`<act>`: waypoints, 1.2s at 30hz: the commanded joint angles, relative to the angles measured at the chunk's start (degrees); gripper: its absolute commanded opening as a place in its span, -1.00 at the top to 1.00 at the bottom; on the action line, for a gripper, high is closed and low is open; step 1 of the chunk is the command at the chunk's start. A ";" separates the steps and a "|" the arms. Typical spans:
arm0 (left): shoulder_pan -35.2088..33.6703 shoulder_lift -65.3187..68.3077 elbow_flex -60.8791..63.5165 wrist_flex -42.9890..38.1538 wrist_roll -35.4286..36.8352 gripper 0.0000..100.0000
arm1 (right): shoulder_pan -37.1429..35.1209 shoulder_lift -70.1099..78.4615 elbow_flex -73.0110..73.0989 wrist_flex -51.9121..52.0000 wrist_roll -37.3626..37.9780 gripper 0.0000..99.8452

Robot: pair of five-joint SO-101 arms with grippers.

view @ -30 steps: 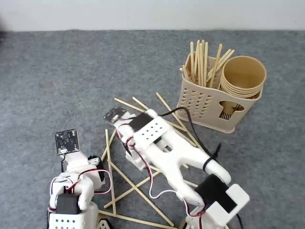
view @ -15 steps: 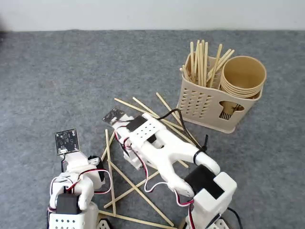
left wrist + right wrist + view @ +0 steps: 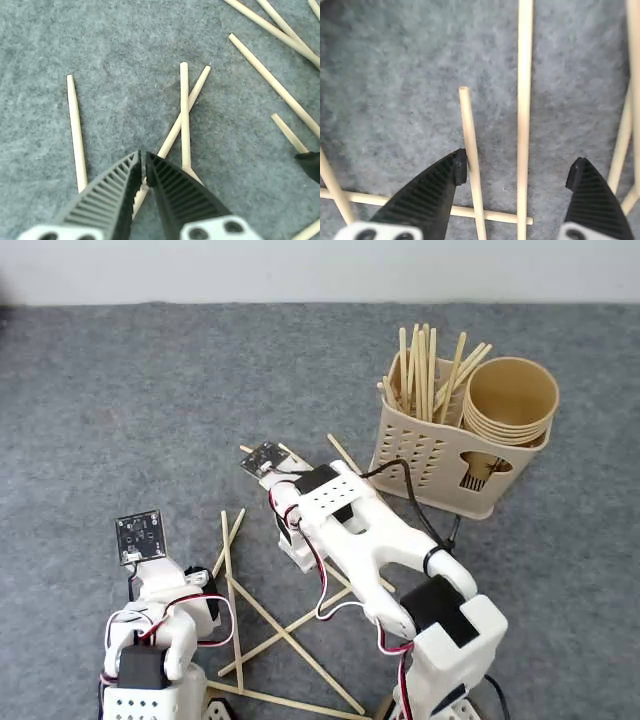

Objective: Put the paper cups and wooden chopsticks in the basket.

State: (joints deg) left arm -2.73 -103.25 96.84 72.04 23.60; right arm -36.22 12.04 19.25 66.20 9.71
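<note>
**Chopsticks (image 3: pixel 524 100) between wide jaws**

Right claw (image 3: pixel 519 169) gapes wide, gripping nothing, with two chopsticks lying flat between its jaws. Left claw (image 3: pixel 143 157) is closed, empty, above crossed chopsticks. Beyond the right claw, the basket (image 3: pixel 440 465) holds cups (image 3: pixel 510 395) and more chopsticks.

I noted a grey, carpet-like table (image 3: pixel 120 390). Loose chopsticks (image 3: pixel 231 590) lay scattered and crossed on it, and a basket (image 3: pixel 430 465) stood upright on it, apart from them.
</note>
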 commanded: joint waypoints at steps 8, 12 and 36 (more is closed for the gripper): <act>0.09 -0.70 -0.48 0.18 -0.26 0.97 | -0.04 -0.31 1.58 -2.24 0.53 0.64; 0.09 -0.70 -0.48 0.18 -0.26 0.97 | -0.04 -0.40 1.67 -1.71 0.53 0.65; 0.09 -0.70 -0.48 0.18 -0.26 0.97 | -0.04 -5.76 0.79 0.13 3.43 0.98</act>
State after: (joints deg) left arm -2.73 -103.25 96.84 72.04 23.60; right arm -36.13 11.52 21.10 64.70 12.53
